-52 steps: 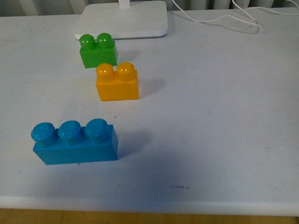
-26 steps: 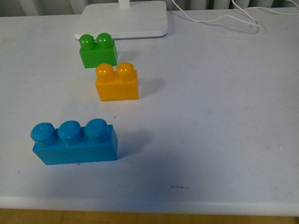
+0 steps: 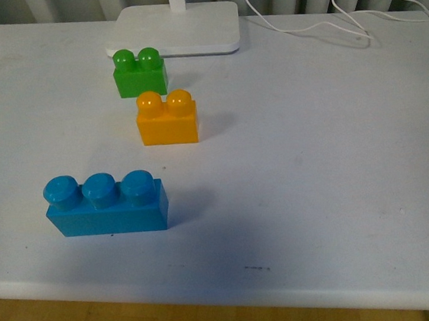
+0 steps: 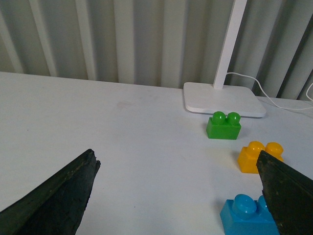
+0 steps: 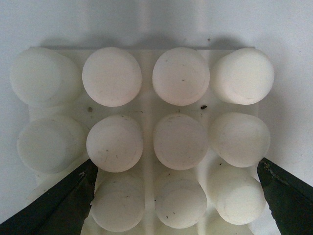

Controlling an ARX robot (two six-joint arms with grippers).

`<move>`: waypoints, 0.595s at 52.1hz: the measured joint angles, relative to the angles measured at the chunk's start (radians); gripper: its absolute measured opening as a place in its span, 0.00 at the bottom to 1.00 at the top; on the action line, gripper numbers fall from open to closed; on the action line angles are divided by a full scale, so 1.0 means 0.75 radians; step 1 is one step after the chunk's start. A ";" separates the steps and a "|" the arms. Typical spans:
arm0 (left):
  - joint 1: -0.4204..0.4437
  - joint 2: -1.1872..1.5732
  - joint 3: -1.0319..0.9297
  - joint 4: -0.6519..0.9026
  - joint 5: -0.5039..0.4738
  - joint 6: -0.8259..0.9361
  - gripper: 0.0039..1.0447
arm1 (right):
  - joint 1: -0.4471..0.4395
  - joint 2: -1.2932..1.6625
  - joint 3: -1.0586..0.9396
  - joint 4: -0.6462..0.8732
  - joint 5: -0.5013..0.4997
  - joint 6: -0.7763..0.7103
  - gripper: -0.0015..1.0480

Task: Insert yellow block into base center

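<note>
The yellow block (image 3: 167,119) stands upright on the white table, between a green brick and a blue brick; the left wrist view shows it too (image 4: 254,156). The white studded base (image 5: 146,117) fills the right wrist view, seen from straight above and very close; it is out of the front view. My right gripper (image 5: 173,203) hangs open over the base, its dark fingertips (image 5: 63,205) spread to both sides of the studs. My left gripper (image 4: 181,196) is open above bare table, with the bricks off to one side. Neither gripper shows in the front view.
A green two-stud brick (image 3: 139,72) sits just behind the yellow block, and a blue three-stud brick (image 3: 105,204) lies nearer the table's front edge. A white lamp foot (image 3: 175,29) with its cable (image 3: 338,21) stands at the back, before grey curtains.
</note>
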 joint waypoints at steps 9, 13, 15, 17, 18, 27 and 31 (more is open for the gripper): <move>0.000 0.000 0.000 0.000 0.000 0.000 0.94 | 0.145 -0.050 -0.105 0.068 0.005 0.116 0.91; 0.000 0.000 0.000 0.000 0.000 0.000 0.94 | 0.211 -0.061 -0.128 0.085 0.007 0.162 0.91; 0.000 0.000 0.000 0.000 0.000 0.000 0.94 | 0.246 -0.064 -0.137 0.092 0.012 0.191 0.91; 0.000 0.000 0.000 0.000 0.000 0.000 0.94 | 0.281 -0.067 -0.144 0.099 0.014 0.222 0.91; 0.000 0.000 0.000 0.000 0.000 0.000 0.94 | 0.303 -0.067 -0.148 0.102 0.013 0.242 0.91; 0.000 0.000 0.000 0.000 0.000 0.000 0.94 | 0.446 -0.067 -0.165 0.132 0.053 0.419 0.91; 0.000 0.000 0.000 0.000 0.000 0.000 0.94 | 0.508 -0.067 -0.169 0.143 0.084 0.496 0.91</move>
